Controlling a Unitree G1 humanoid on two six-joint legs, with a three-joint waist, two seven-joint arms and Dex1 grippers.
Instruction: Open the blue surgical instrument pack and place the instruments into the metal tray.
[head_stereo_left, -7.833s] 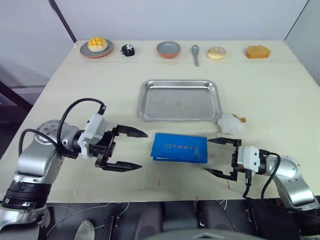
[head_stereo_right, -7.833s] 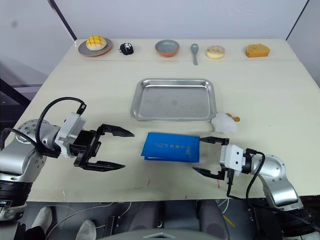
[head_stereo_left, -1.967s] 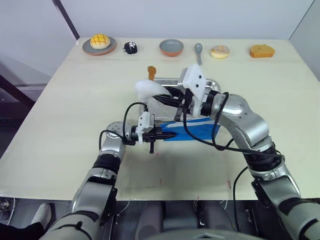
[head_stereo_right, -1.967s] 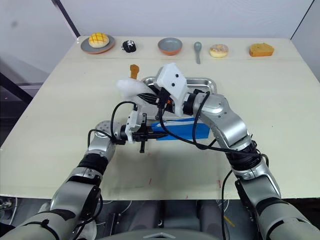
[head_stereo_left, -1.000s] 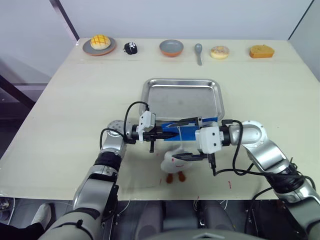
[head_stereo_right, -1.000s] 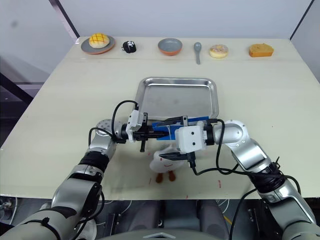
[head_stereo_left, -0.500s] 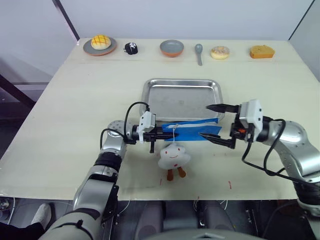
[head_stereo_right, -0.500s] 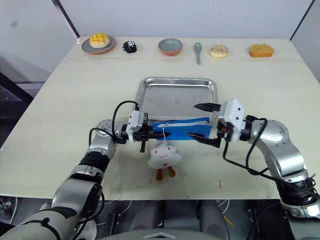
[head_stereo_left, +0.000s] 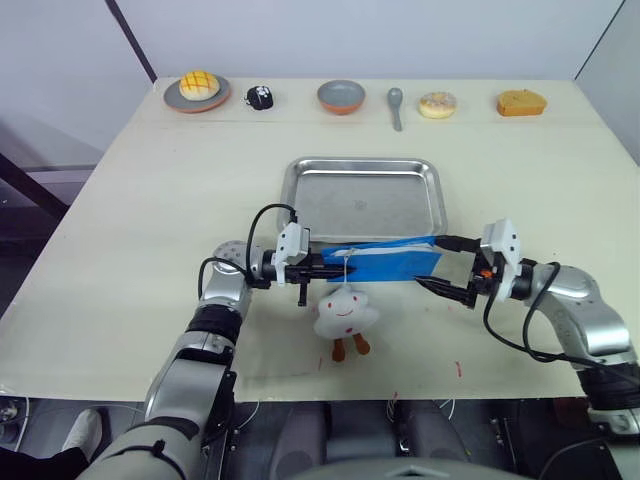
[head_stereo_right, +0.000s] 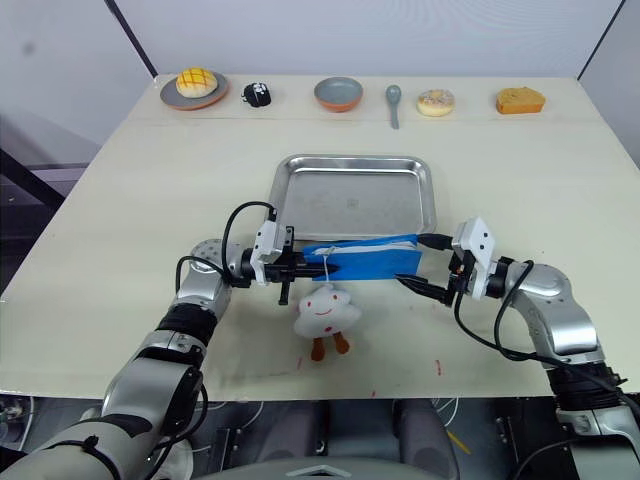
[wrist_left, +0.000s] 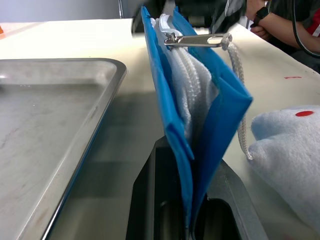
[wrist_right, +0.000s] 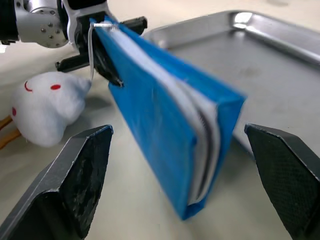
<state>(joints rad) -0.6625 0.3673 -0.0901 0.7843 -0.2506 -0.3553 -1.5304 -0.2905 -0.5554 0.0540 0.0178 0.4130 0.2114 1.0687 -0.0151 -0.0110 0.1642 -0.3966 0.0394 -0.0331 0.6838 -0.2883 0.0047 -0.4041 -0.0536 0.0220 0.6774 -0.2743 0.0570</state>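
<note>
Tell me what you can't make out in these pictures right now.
- The instruments: hidden inside the blue surgical instrument pack; the left wrist view shows whitish lining between its walls.
- One left pincer fingertip: covered by the pack's end in the eye views.
- Printed text on the pack: too faint to read.
- Small black object at the table's far edge: too small to identify.

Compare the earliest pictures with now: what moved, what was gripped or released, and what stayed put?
The left gripper has clamped the blue pack, standing it on edge. The white plush toy now lies on the table, tied to its zipper. The right gripper hangs open at the far end. The metal tray stayed.
</note>
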